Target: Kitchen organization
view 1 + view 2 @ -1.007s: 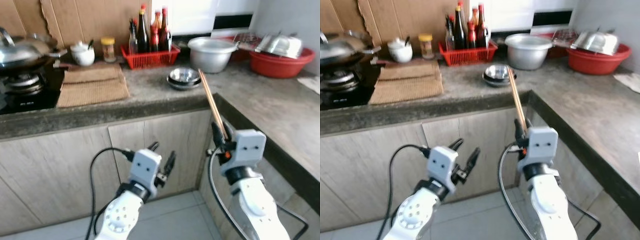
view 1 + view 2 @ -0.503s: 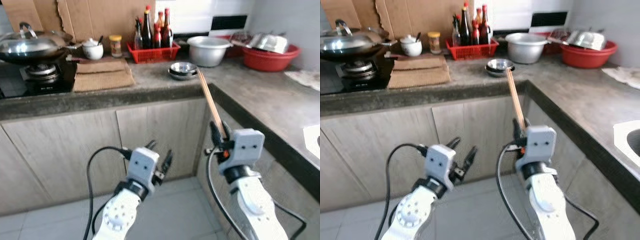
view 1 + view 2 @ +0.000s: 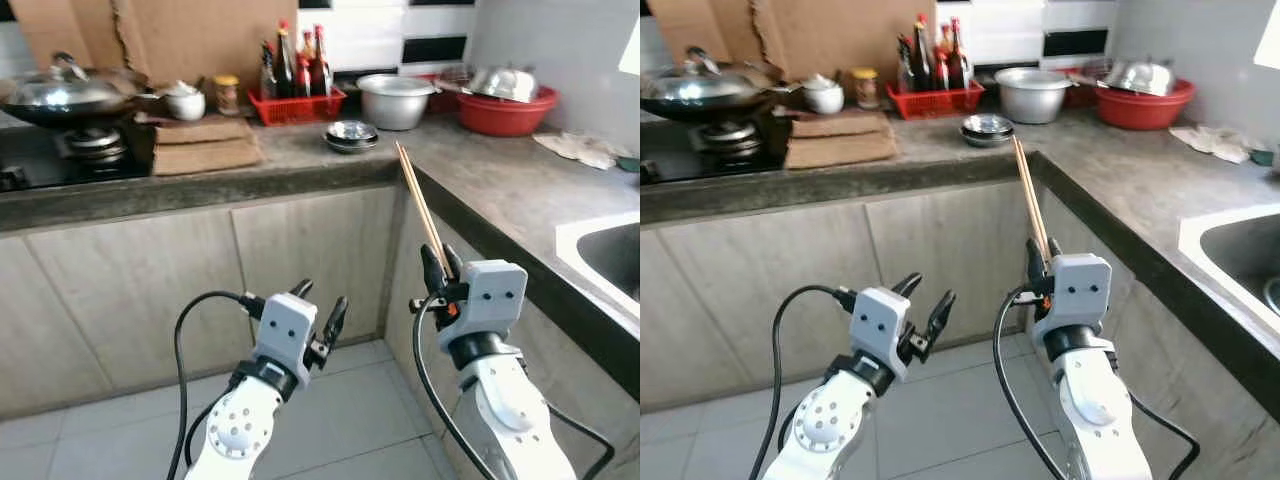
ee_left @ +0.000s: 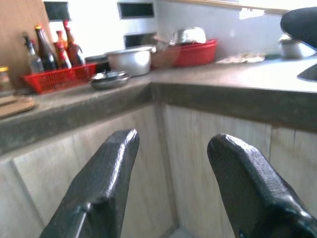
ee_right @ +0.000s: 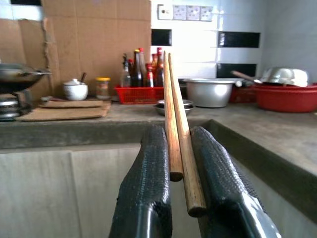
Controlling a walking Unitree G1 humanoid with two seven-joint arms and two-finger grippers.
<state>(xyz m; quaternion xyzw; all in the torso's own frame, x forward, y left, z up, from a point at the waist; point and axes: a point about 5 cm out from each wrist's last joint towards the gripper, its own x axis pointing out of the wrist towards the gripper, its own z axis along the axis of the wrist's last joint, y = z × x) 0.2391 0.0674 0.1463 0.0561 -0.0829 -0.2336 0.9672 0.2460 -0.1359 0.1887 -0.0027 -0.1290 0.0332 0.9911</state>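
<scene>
Right claw [image 3: 1039, 262] clenched on a pair of wooden chopsticks [image 3: 1029, 196], held low in front of the cabinet doors [image 3: 940, 260], below the corner of the L-shaped surface [image 3: 1110, 170]. Chopsticks pinched near their lower ends between the two black fingers [image 5: 148, 188], sticks side by side, pointing up and slightly away toward the surface's front corner; tips not level in the right wrist view, one sits a bit lower than the other.

Left claw [image 3: 318, 312] released, fingers [image 4: 106, 173] spread apart, nothing between them, hanging over the tiled floor [image 3: 120, 430] in front of the cabinets, well apart from the right claw.

On the surface, back edge: red basket [image 3: 296, 104] with sauce bottles [image 3: 290, 70], a small jar [image 3: 227, 92] and a white lidded pot [image 3: 186, 100] to its left. Stacked small steel bowls [image 3: 350, 134] near the inner corner, closer to the front edge. Large metal pot [image 3: 396, 98] behind them, red basin [image 3: 504, 108] with a steel bowl [image 3: 500, 80] upside down in it further right. Brown mats [image 3: 200, 145] stacked left of the bowls. Wok with lid [image 3: 65, 95] on the stove [image 3: 70, 150] at the far left. Cloth [image 3: 580, 150] lying on the right run of the surface, sink [image 3: 605, 250] at its near right edge. Cardboard [image 3: 150, 35] leaning on the back wall.
</scene>
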